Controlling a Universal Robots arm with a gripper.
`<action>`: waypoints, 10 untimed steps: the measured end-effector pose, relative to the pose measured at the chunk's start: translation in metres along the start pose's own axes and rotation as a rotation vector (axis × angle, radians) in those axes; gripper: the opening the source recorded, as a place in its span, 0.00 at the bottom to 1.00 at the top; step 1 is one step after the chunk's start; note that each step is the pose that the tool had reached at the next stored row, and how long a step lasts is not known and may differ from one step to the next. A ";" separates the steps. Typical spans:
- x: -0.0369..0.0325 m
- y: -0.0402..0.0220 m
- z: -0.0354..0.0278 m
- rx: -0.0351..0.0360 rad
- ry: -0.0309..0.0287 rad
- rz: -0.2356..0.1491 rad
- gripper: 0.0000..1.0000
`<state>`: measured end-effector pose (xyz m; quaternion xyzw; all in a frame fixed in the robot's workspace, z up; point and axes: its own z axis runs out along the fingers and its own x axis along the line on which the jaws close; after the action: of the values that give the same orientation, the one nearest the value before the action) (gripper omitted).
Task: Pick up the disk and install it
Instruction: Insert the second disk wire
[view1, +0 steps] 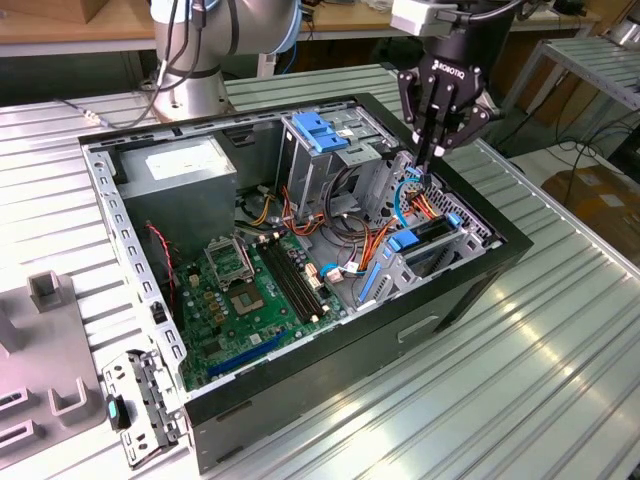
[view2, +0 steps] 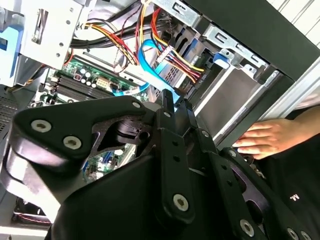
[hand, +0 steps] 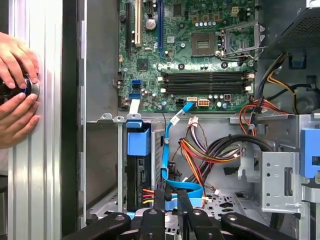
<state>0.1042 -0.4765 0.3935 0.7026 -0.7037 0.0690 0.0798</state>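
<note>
The disk (view1: 428, 232) lies in a slot of the metal drive cage (view1: 455, 255) at the front of the open computer case, seen as a dark slab with blue plastic at its ends. In the first wrist view it is edge-on under a blue tab (hand: 138, 142). My gripper (view1: 425, 165) hangs just above the cage, a little behind the disk and over the blue and orange cables. Its fingers stand close together with nothing between them. The gripper (hand: 171, 196) is apart from the disk, beside a blue flat cable (hand: 167, 150). Its black fingers (view2: 167, 102) point down at the cables.
The case (view1: 330, 390) lies open on a ribbed metal table (view1: 520, 380). Inside are a motherboard (view1: 250, 290), a grey power supply box (view1: 185, 165) and an upper cage with a blue latch (view1: 320, 130). A person's hands (hand: 15, 95) rest on the table by the case's front.
</note>
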 end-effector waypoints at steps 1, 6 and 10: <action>-0.0009 -0.0001 0.0004 0.0000 0.0056 0.000 0.25; -0.0094 -0.0008 0.0073 0.0001 0.0452 0.000 0.33; -0.0156 -0.0009 0.0094 0.0000 0.0825 0.001 0.33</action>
<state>0.1049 -0.4632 0.3811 0.6988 -0.7002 0.0980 0.1088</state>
